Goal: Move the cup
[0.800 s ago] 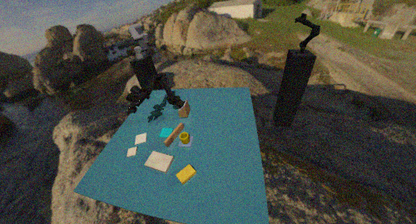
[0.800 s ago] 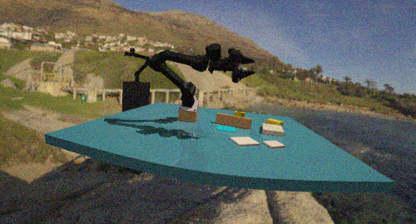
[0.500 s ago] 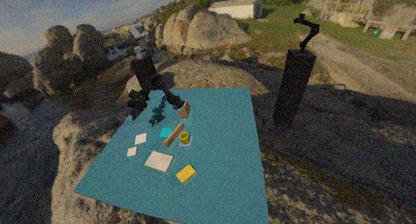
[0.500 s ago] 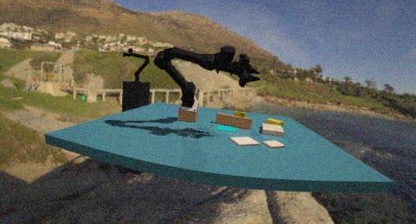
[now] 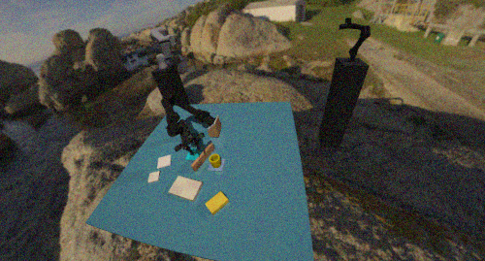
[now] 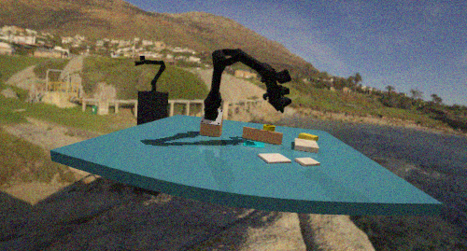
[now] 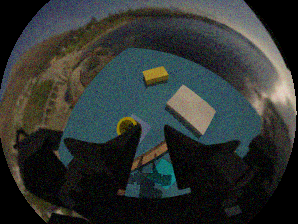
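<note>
The yellow cup [image 5: 214, 160] [image 6: 269, 127] [image 7: 127, 126] stands upright on the lilac pad [image 5: 221, 167] [image 7: 145, 129]. Marbles inside it cannot be made out. The cyan pad [image 5: 191, 157] [image 6: 253, 145] [image 7: 165, 171] lies across a low brown wall [image 5: 203, 157] [image 6: 262, 135] [image 7: 150, 154] from the cup, with nothing seen standing on it. My gripper [image 5: 186, 150] [image 6: 286, 104] [image 7: 152, 127] is partly open and empty, above the table. In the wrist view the cup shows just left of the left fingertip, well below it.
A yellow block [image 5: 216, 203] [image 6: 308, 136] [image 7: 155, 75] and a cream box [image 5: 185, 188] [image 6: 306, 145] [image 7: 191, 110] lie beyond the pads. Two thin white tiles [image 5: 164, 161] [image 6: 275, 158] lie to one side. A brown block [image 5: 214, 127] [image 6: 211, 130] is near the arm's base.
</note>
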You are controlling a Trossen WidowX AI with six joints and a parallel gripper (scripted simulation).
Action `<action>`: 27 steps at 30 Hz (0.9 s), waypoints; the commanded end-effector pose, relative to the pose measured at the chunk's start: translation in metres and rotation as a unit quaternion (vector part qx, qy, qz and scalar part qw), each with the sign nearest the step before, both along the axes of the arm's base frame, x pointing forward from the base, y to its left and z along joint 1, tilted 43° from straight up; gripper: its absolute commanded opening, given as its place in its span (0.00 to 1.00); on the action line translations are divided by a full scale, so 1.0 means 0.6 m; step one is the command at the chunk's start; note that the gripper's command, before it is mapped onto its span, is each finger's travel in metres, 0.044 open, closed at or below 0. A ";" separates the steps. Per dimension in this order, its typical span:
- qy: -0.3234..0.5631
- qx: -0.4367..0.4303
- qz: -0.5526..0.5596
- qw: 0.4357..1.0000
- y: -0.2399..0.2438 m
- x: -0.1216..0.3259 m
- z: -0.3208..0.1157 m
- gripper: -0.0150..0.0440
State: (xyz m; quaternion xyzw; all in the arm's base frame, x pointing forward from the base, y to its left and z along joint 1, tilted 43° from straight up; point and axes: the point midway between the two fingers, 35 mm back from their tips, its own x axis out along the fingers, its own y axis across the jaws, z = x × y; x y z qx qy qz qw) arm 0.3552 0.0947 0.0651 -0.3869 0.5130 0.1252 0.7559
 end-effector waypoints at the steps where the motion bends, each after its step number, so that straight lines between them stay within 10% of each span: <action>1: 0.134 -0.127 0.081 0.980 0.019 -0.042 -0.084 0.54; 9: 0.317 -0.316 0.217 0.867 0.033 -0.108 -0.175 0.54; 27: 0.320 -0.320 0.220 0.864 0.023 -0.105 -0.186 0.54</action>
